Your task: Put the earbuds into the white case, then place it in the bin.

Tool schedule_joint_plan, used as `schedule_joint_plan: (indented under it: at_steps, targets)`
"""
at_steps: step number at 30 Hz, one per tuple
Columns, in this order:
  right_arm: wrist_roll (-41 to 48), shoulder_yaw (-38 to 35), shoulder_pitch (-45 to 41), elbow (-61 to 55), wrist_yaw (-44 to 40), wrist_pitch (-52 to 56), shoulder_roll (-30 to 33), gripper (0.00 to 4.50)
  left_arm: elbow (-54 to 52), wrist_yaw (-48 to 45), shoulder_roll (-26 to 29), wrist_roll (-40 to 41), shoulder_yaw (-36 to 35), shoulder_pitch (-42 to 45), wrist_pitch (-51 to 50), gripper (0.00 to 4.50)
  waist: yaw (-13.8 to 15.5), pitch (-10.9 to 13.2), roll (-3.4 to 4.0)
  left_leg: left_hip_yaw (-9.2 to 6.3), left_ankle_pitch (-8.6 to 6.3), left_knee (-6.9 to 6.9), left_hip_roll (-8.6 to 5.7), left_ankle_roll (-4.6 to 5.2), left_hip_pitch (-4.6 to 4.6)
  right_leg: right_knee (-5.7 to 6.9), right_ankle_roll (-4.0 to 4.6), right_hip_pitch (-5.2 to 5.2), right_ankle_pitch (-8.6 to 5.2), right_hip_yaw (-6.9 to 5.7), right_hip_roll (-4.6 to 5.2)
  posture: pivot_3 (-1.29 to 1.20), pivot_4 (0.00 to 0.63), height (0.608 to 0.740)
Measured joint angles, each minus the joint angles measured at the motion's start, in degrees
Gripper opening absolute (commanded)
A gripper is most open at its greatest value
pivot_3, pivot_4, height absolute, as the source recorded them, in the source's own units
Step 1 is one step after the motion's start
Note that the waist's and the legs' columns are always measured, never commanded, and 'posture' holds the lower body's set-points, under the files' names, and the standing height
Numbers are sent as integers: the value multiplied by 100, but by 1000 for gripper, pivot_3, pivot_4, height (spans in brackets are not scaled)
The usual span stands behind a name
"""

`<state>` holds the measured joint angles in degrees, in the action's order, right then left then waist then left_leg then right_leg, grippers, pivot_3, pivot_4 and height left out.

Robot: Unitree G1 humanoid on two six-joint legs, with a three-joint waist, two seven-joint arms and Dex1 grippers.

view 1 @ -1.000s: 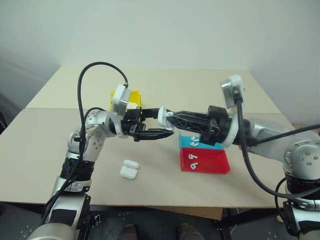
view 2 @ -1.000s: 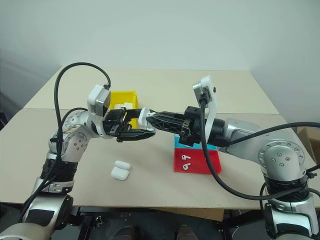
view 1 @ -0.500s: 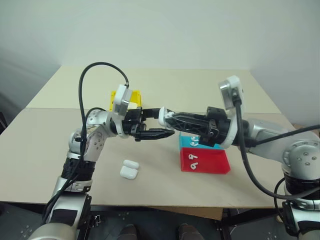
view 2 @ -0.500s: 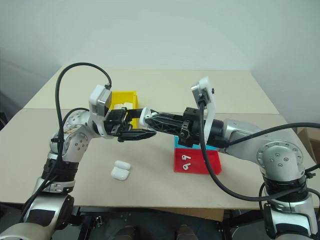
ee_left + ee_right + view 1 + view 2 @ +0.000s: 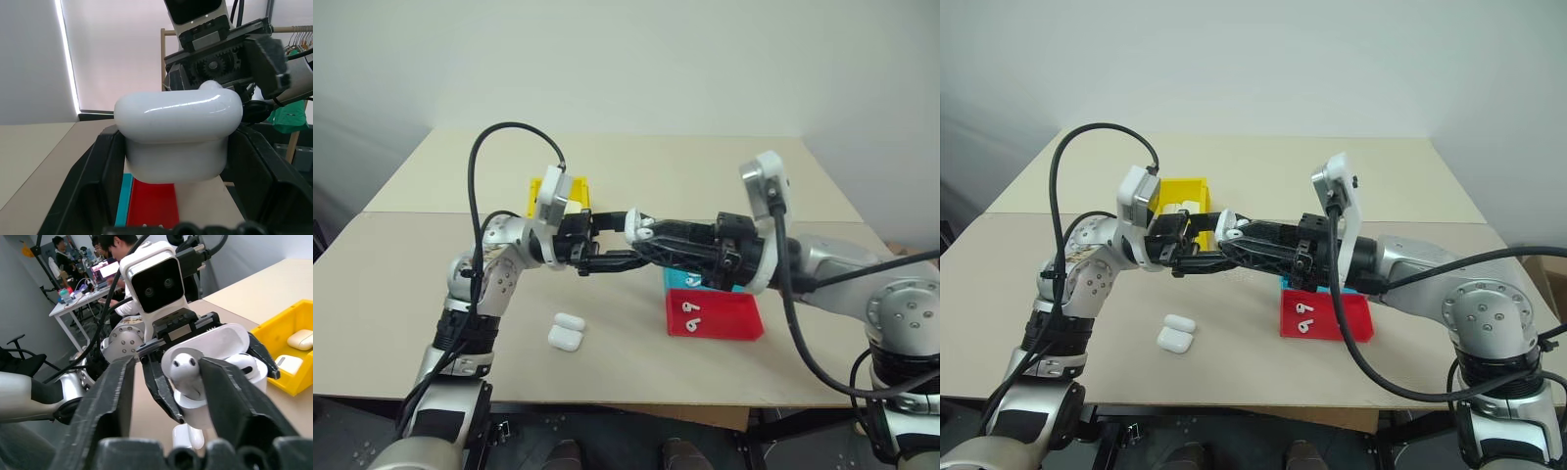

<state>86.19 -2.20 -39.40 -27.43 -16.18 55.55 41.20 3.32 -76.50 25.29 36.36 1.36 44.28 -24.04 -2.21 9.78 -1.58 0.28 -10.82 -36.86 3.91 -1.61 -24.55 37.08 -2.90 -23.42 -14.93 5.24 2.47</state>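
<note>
My left gripper [image 5: 176,147] is shut on the white case [image 5: 178,112] and holds it above the table's middle, lid flipped open. One of the earbuds [image 5: 183,369] sits head-up in the case's body [image 5: 215,396]. My right gripper [image 5: 167,367] faces the left one, open, with its fingers [image 5: 110,401] spread on either side of that earbud and the case. In the left eye view the case [image 5: 631,223] shows between both grippers. The yellow bin [image 5: 578,186] stands behind the left gripper with white cases inside.
A red tray [image 5: 729,325] with two earbuds [image 5: 690,311] and a blue tray [image 5: 677,280] with more lie below my right arm. Another white case [image 5: 567,333] rests on the table near the front. People sit at desks beyond the table.
My right gripper's fingers have spread apart around the earbud at the case. The left gripper has stayed still with the case.
</note>
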Motion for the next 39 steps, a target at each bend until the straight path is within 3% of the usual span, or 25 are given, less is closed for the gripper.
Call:
schedule_joint_plan:
  at_steps: [23, 26, 33, 39]
  targets:
    - [88, -290, 196, -24, -427, 151, 676, 3265, 16, -65, -61, -22, -7, 2, 24, 2817, 9, 0, 0, 0, 0, 0, 0, 0, 0, -1, 0, 0, 0, 0, 1, 0, 150, 740]
    - [-35, -325, 209, 13, -636, 154, 834, 2651, 130, -65, -112, -60, 8, 2, 52, 2817, 10, 0, 0, 0, 0, -1, 0, 0, 1, 0, 0, 1, 0, 0, 0, 0, 150, 740]
    - [-1169, -216, -309, 471, -1477, 137, 1166, 151, 296, 8, -403, -453, 285, -35, 380, 2817, 3, 0, 0, 1, 0, -2, 0, 0, 2, -1, 0, 0, 0, 1, 0, 0, 150, 740]
    - [-2441, 529, -1176, 759, -2331, 114, 1208, 30, 357, 246, -625, -900, 675, -185, 674, 2817, -1, 0, 0, 2, 0, -3, -1, 0, 3, 2, 0, -2, 0, 3, 0, 0, 150, 740]
